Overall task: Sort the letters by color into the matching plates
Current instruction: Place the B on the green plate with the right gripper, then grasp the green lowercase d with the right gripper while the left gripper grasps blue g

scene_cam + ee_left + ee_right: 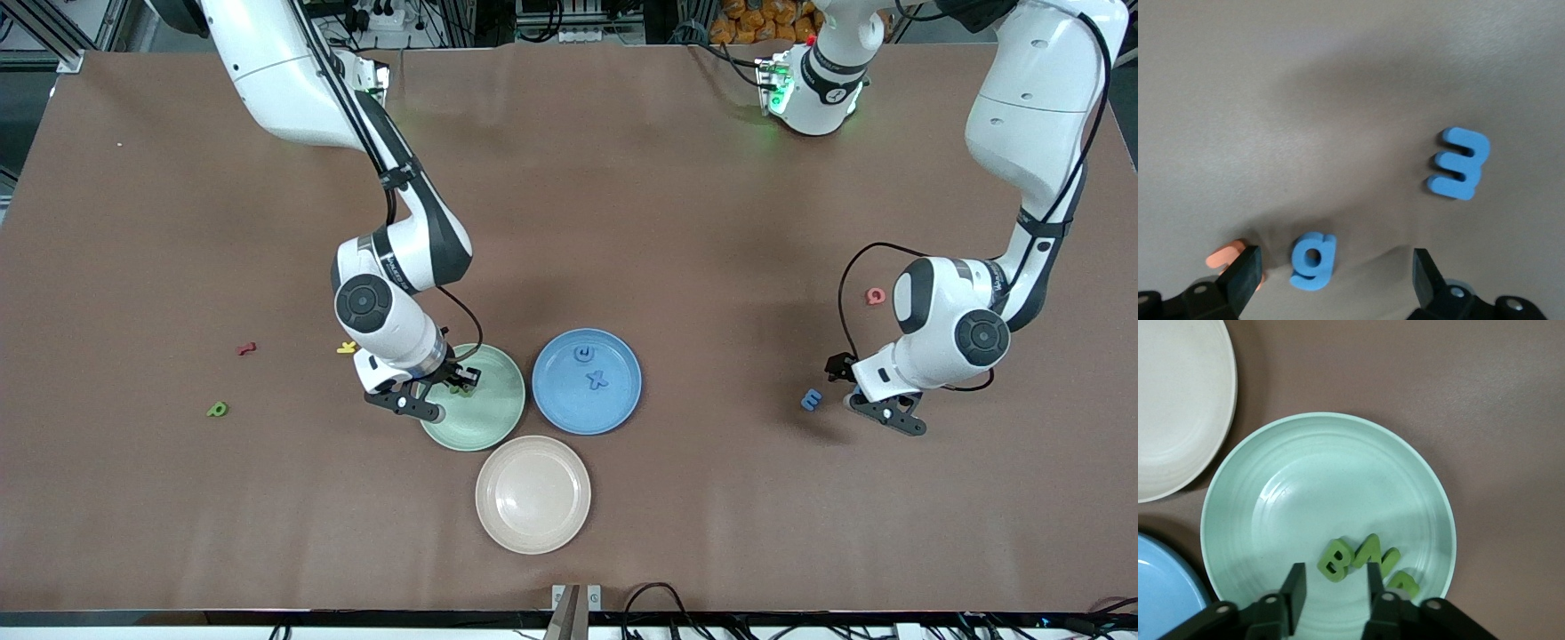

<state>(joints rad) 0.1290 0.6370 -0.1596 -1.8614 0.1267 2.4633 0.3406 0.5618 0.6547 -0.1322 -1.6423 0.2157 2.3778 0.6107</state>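
Right gripper [449, 384] sits low over the pale green plate [492, 418], at the rim on the side toward the right arm's end of the surface [622, 196]. Its fingers [1297, 587] stand a little apart, with a green B [1336, 561] lying between the tips, and whether they touch it I cannot tell. A second green letter [1379, 558] lies just beside the B, well inside the plate's rim.

Left gripper [852, 384] hangs low over bare surface toward the left arm's end, fingers [1245, 272] spread wide, nothing clamped. Between them lies a blue g [1313, 261]; an orange piece [1225, 256] lies right at one fingertip, and a blue 3-shaped piece [811, 399] lies a little apart.

The blue plate [613, 411] lies beside the green one, rims nearly meeting, with a blue x [597, 380] and another blue letter [582, 355] in it. The beige plate [498, 520] lies nearer the front camera, tucked under the gap.

Loose toward the right arm's end: a yellow piece [346, 348], a red piece [246, 348], a green piece [217, 409], with wide bare surface around them. A red letter [876, 296] lies by the left arm.
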